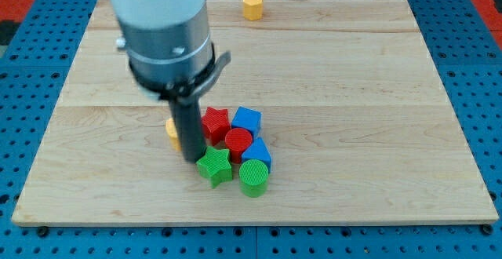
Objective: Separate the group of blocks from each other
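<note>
No text, label, number or sign can be read anywhere.

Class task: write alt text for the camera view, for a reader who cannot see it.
My tip touches the left edge of a tight cluster: red star, blue cube, red cylinder, blue block, green star, green cylinder. A yellow block peeks out behind the rod; a yellow hexagon sits apart at the wooden board's top edge.

The board (329, 71) is pale, smooth wood with a matt grain. The green star (214, 165), green cylinder (253, 177) and red cylinder (238, 141) look like ribbed plastic. The rod's housing (161, 31) at upper left is satiny grey metal.
</note>
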### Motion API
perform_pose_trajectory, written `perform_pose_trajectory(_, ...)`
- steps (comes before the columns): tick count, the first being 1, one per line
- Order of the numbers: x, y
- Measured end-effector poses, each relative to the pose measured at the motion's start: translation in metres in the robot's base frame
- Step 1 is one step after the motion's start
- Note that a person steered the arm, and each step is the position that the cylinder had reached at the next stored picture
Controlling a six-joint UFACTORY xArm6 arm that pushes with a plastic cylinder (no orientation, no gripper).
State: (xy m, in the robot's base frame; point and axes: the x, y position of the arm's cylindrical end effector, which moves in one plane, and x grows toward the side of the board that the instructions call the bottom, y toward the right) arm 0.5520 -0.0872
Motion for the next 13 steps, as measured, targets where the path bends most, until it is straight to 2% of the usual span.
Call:
perform_pose_trajectory(1,0.049,-0.014)
perform_pose_trajectory(3,0.054,0.076)
perform_pose_trajectory(4,0.030,0.076)
perform_pose_trajectory(7,-0.077,0.074)
perform_pose_trajectory(9,-0.137,0.025)
perform_pose_trajectory(10,-0.165,0.073)
perform_pose_trajectory(11,-0.177,0.129)
perform_pose_trajectory(12,-0.166,0.134)
perform_pose_trajectory(13,-0.149,0.095)
